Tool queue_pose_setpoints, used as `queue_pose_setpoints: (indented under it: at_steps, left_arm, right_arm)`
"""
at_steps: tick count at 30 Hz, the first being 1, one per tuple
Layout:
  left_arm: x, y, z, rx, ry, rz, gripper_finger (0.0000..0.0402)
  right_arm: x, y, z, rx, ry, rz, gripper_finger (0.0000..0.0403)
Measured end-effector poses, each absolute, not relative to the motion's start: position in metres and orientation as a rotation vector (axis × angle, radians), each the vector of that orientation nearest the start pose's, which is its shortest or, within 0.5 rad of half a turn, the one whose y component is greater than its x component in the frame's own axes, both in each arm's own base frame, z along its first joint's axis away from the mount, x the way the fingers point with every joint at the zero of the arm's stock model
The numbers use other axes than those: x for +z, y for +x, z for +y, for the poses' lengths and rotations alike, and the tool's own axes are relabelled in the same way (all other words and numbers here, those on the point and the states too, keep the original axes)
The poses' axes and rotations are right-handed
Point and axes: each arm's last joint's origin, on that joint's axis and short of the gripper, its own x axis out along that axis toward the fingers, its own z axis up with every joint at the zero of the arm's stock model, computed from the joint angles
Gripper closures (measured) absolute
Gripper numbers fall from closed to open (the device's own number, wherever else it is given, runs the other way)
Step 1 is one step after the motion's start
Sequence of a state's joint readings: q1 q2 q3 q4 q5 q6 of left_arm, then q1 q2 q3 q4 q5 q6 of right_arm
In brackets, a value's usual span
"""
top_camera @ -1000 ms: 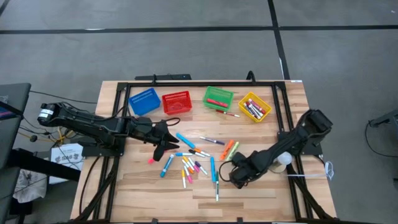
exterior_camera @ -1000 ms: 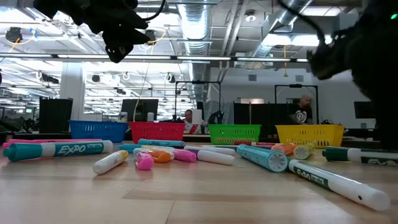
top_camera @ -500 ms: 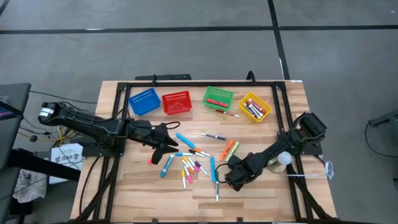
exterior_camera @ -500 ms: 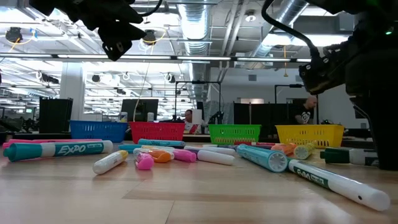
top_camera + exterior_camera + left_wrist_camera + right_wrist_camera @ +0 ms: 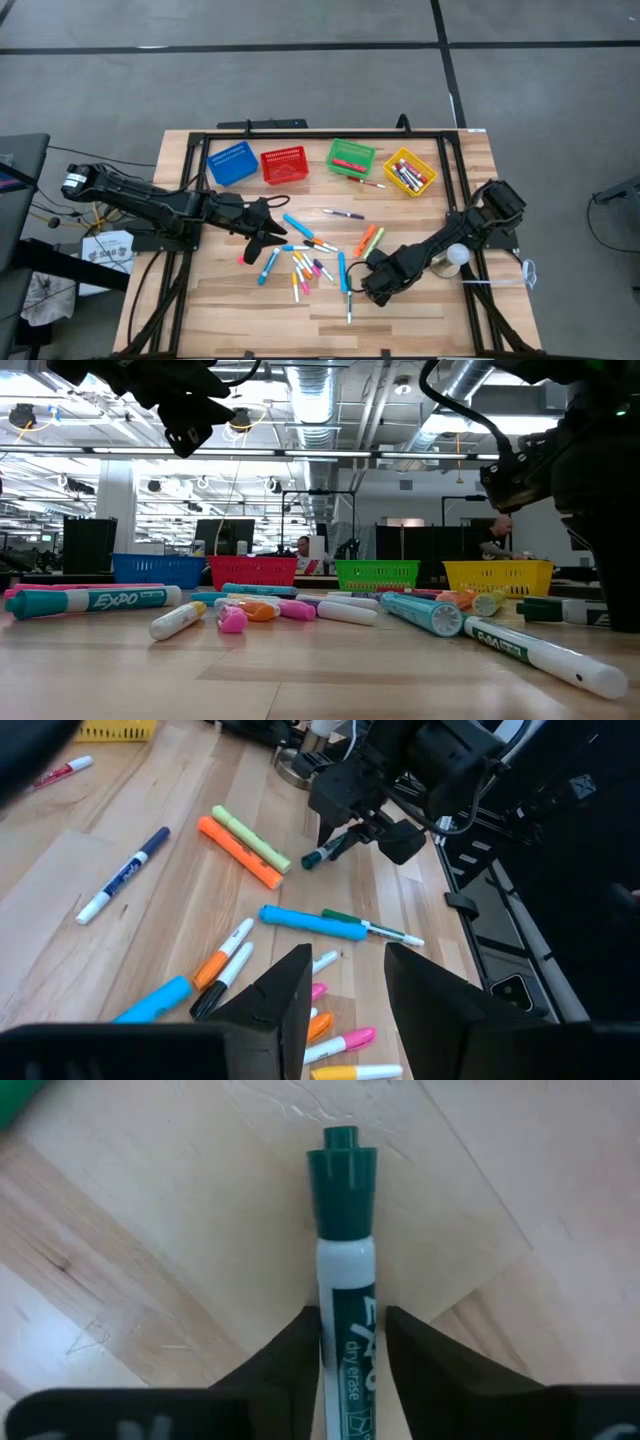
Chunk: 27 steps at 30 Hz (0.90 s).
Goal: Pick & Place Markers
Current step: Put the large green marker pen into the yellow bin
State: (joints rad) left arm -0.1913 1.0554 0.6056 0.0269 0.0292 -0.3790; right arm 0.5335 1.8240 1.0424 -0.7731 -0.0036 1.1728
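Note:
Many markers lie loose on the wooden table's middle, in blue, pink, orange, green and yellow. My right gripper stands at the right edge of that scatter, pointing down, shut on a white-bodied marker with a dark green cap, which also shows in the left wrist view. My left gripper hangs open above the table to the left of the markers, with nothing between its fingers. My right gripper pinches the marker's white body between its two fingers, a little behind the green cap. The fingers come from above, pointing down, one on each long side. The marker lies flat on the table, cap end sticking out past the fingers.
Four small mesh baskets stand in a row at the table's far side: blue, red, green and yellow, the last two with markers inside. A purple-capped marker lies apart. Bare wood lies near the front edge.
My right gripper has sunk a little toward the table, over the green-capped marker. The purple-capped marker has rolled a little toward the baskets; the other markers on the table lie where they were.

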Motion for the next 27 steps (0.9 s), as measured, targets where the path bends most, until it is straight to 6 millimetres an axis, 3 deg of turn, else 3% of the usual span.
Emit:
queue_pose_setpoints:
  at_steps: [10,27]
  left_arm:
    - [0.241,0.221,-0.044,-0.134,-0.337,0.458,0.0275]
    - [0.241,0.221,-0.044,-0.131,-0.34,0.458,0.0275]
  right_arm:
    - [0.143,0.268,0.16,-0.465,0.529,1.522,0.0331]
    - [0.165,0.276,0.153,-0.519,0.494,1.556,0.0329]
